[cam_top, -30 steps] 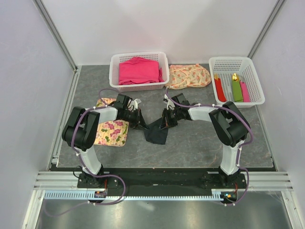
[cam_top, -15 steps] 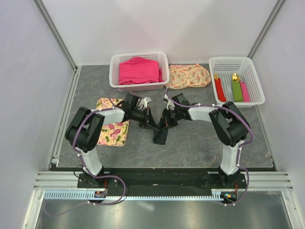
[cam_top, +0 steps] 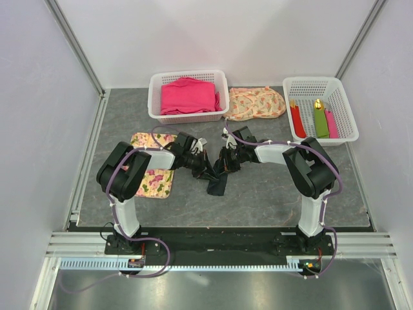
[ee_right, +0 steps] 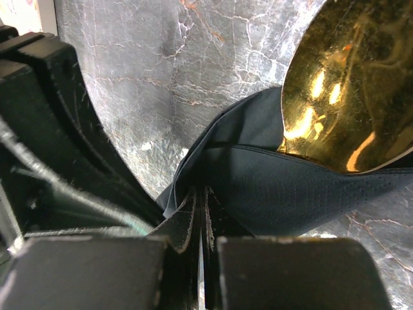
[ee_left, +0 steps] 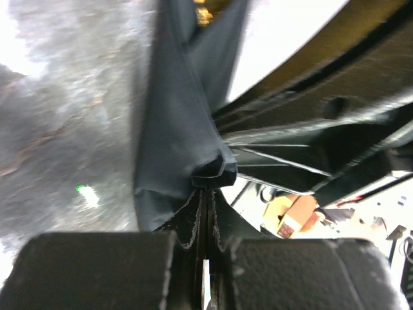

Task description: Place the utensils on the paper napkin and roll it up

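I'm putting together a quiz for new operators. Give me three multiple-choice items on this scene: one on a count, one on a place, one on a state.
1. How many napkin rolls lie in the right basket? A one; B five; C three.
2. The pink cloth lies: A in the left basket; B in the right basket; C in neither.
3. The left end effector is: A wide open; B shut on the black napkin; C shut on nothing.

Key:
1. C: the top view shows one red, one green and one pink roll.
2. A: the pink fabric fills the left basket.
3. B: the left wrist view shows the jaws pinched together on black paper.
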`<move>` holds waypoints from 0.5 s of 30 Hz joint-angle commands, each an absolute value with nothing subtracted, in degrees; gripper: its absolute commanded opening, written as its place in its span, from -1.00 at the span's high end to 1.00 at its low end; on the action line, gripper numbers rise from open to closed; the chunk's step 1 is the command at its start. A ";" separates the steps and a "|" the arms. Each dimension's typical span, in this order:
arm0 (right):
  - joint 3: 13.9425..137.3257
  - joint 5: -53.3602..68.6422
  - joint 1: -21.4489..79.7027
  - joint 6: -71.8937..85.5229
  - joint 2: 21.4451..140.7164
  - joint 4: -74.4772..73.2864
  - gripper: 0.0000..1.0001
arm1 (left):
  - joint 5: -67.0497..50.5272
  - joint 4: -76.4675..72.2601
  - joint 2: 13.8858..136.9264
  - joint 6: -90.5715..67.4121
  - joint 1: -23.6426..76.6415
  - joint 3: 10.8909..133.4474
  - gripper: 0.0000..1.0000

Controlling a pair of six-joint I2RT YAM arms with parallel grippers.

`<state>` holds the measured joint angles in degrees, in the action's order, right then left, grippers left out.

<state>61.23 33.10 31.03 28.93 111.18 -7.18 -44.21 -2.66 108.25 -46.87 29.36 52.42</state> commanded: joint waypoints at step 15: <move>62.66 29.26 31.29 27.86 105.92 -12.92 0.91 | -28.13 14.06 110.57 -42.54 29.18 56.08 0.96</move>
